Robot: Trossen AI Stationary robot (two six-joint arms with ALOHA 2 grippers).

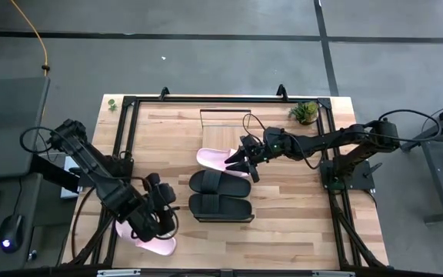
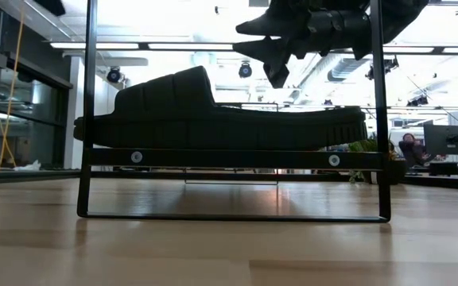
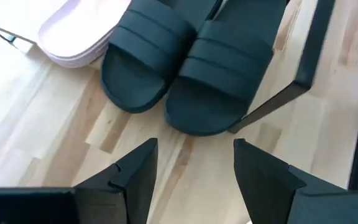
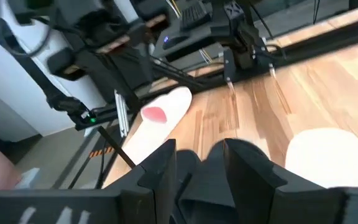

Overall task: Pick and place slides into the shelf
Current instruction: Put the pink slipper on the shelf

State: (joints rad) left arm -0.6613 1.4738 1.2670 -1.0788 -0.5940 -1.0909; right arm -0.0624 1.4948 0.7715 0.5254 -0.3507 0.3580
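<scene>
Two black slides (image 1: 220,182) (image 1: 221,208) lie side by side mid-table; in the low view one (image 2: 221,119) rests sole down on the shelf's black rail (image 2: 237,159). A pink slide (image 1: 218,159) lies just beyond them. My right gripper (image 1: 238,163) hovers open above its right end, holding nothing, and shows high in the low view (image 2: 281,59). Another pink slide (image 1: 151,243) lies on the table at the near left, partly under my left arm. My left gripper (image 3: 194,146) is open and empty, pointing down toward the black slides (image 3: 185,68).
A thin wire frame (image 1: 225,112) stands at the far middle of the table. A small potted plant (image 1: 304,111) sits at the far right corner. Black rails (image 1: 121,146) run along the table's edges. A person (image 2: 408,148) sits in the room behind.
</scene>
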